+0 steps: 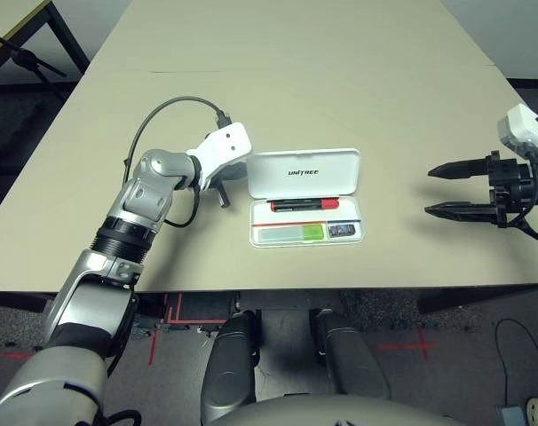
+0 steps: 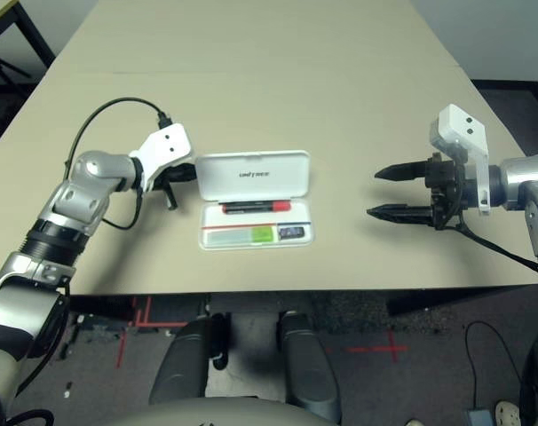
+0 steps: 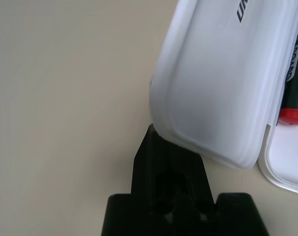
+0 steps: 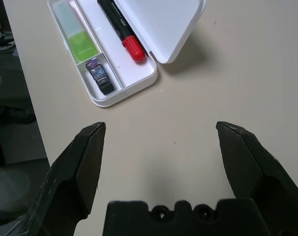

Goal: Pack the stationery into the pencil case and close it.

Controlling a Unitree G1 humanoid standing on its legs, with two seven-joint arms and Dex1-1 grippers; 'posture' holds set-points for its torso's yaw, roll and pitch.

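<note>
Pencil case [image 1: 306, 197] open on the bench [image 1: 278, 80], lid raised, red marker [image 1: 303, 204], green highlighter [image 1: 291, 233] and small dark cylinder [image 1: 342, 231] inside, left end effector [image 1: 222, 193] fingers together at lid's left edge, right end effector [image 1: 447, 190] spread apart, well right.

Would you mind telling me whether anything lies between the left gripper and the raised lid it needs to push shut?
Nothing visible does. The left gripper, shut, sits right at the lid of the pencil case, at its left edge, with bare table around it. The red marker, highlighter and small dark cylinder lie inside the tray.
</note>
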